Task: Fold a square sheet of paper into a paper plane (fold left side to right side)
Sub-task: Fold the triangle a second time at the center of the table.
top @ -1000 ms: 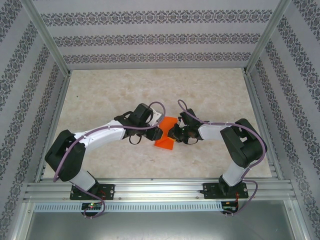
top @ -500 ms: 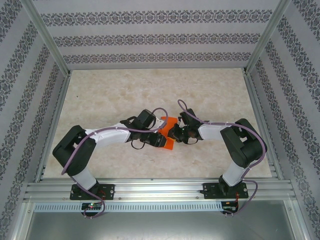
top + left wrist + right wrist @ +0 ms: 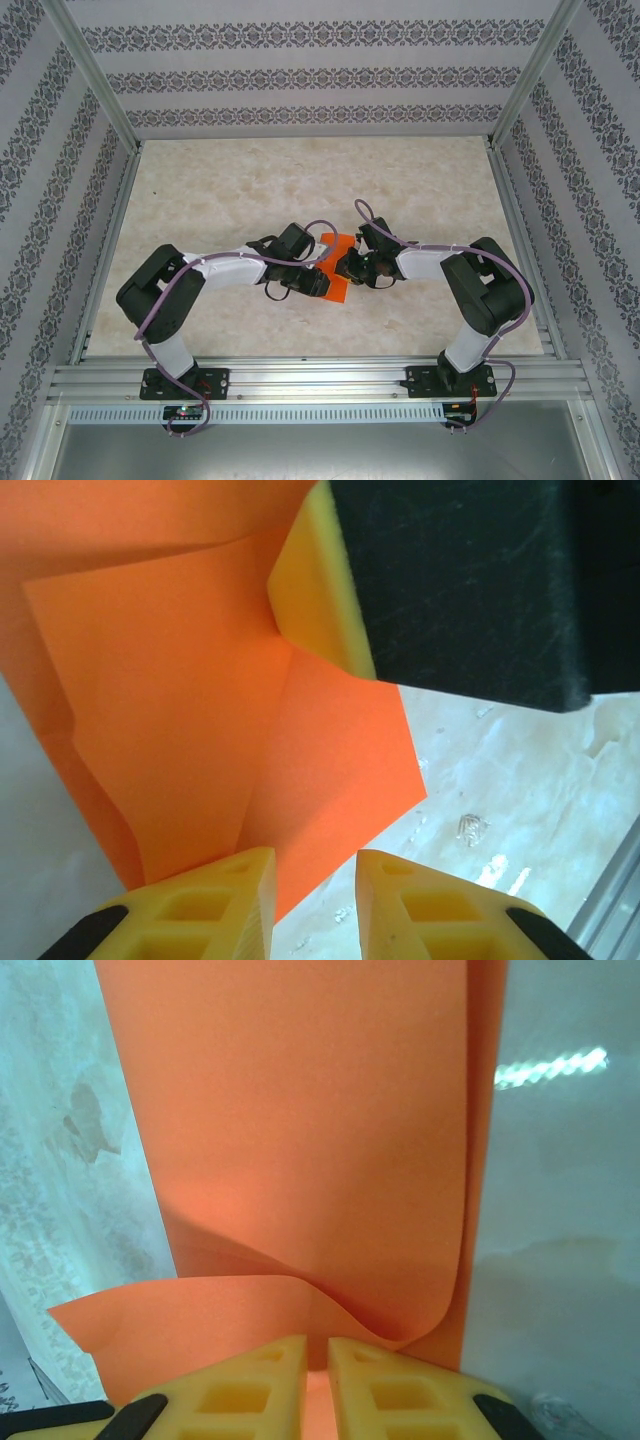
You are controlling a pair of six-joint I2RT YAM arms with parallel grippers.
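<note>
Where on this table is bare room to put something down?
The far half of the pale marbled table, up to the patterned back wall, is bare. Crowded: the centre, where left end effector and right end effector meet at the bright orange paper sheet.

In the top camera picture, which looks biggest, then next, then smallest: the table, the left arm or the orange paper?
Biggest: table.
Next: left arm.
Smallest: orange paper.

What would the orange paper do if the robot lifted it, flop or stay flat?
Probably flop: the orange paper curls in a soft wave where the right hand pinches it. It likely keeps folds, since sharp creases show in the left wrist view. It looks thin, so a push might slide or crumple it.
</note>
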